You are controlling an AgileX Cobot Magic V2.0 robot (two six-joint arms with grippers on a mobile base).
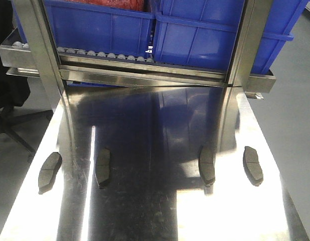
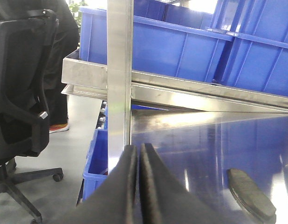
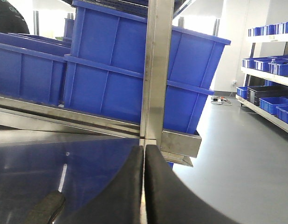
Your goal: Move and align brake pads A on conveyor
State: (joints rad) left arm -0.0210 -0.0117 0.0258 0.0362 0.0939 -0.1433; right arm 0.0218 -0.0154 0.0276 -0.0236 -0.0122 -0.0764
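Broadly, a shiny steel table (image 1: 155, 216) fills the front view, reflecting the blue bins (image 1: 95, 25) that sit on a tilted steel rack (image 1: 145, 75) at its far end. A black office chair (image 2: 23, 84) stands on the floor off the table's left side.

Four pads lie flat on the bare steel in a loose row across the table, none touching. The left outer pad (image 1: 49, 172) sits near the left edge and leans slightly clockwise. The left inner pad (image 1: 103, 167) lies beside it, nearly straight. Well apart, past a wide stretch of steel, lies the right inner pad (image 1: 207, 164), then the right outer pad (image 1: 253, 164) close to the right edge.

The left gripper (image 2: 138, 186) has its black fingers (image 2: 120, 191) drawn together with only a thin slit between them and nothing held; one pad (image 2: 250, 193) lies on the table off to its right. The right gripper (image 3: 144, 186) likewise has its fingers (image 3: 165, 191) pressed together and empty, with a pad's end (image 3: 46, 207) showing low to its left.
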